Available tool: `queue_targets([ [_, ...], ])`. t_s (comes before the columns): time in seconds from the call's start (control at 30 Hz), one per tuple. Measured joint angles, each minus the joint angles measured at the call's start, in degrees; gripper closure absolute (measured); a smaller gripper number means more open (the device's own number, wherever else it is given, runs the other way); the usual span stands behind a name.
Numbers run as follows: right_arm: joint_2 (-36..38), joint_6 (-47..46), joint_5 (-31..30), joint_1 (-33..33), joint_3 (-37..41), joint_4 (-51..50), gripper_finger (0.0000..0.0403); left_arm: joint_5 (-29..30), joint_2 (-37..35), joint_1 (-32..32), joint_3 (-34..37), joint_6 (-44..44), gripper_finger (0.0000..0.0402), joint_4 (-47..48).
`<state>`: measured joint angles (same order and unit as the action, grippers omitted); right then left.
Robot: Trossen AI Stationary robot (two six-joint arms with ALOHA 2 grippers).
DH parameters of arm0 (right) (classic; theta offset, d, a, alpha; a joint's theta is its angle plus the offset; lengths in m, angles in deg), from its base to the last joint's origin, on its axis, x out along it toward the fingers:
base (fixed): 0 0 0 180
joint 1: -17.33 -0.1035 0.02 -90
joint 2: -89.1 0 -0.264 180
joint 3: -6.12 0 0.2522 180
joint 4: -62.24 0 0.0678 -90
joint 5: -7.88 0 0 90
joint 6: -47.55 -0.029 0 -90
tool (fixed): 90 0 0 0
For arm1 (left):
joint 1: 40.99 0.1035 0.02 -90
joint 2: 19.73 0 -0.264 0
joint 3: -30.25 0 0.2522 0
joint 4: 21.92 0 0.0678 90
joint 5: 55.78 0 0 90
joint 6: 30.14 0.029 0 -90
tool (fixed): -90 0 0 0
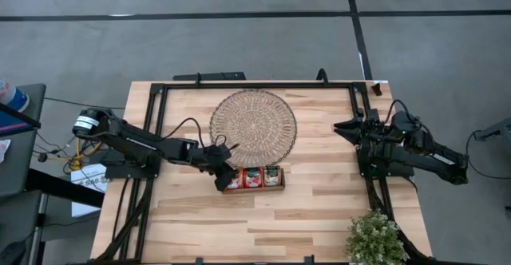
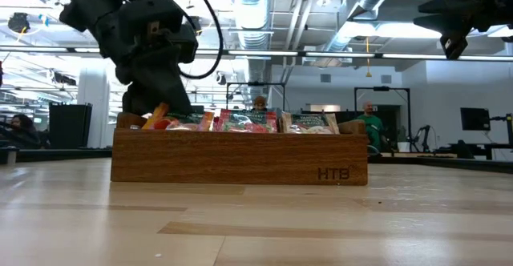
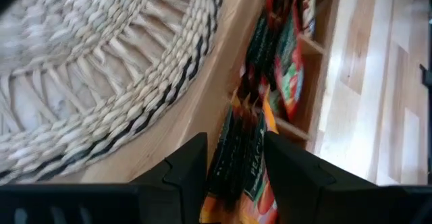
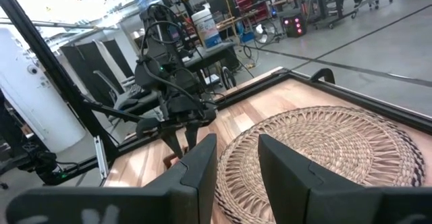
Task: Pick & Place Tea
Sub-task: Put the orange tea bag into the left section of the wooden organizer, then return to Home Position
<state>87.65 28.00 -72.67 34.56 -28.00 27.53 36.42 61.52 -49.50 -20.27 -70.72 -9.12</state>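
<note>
- One round woven mat point(image 1: 253, 127) lies on the table point(image 1: 319, 209).
- One wooden tray point(image 1: 254, 188) has three compartments, all holding tea packets point(image 1: 253, 177) standing on edge; their number cannot be told.
- The left gripper point(image 3: 235, 162) holds its fingers part open around packets in the tray's left end compartment.
- The right gripper point(image 4: 237, 158), fingers slightly apart and empty, hovers at the table's right edge.

Wooden table point(image 1: 319, 209) with woven mat point(image 1: 253, 124), tray point(image 1: 254, 188), plant point(image 1: 375, 239).

Tray front: we read the letters "HTB" marked on the side of the wooden tray point(image 2: 240, 158), near one end.
Sachet print: we make out "PEACH" on a tea sachet point(image 3: 253, 173) seen close in the left wrist view.
</note>
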Motion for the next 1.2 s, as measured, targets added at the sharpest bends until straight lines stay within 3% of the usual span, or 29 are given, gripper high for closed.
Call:
queue_targets([
  [0.33, 0.0, 0.0, 0.0, 0.0, 0.0, 0.0, 0.0301, 0.6, 0.0, -0.2, -3.5, 1.1, 0.0263, 7.9],
  [1.2, 0.0, 0.0, 1.0, 0.0, 0.0, 0.0, 0.0301, 2.4, -0.9, 0.2, -3.5, 2.6, 0.0263, 3.9],
])
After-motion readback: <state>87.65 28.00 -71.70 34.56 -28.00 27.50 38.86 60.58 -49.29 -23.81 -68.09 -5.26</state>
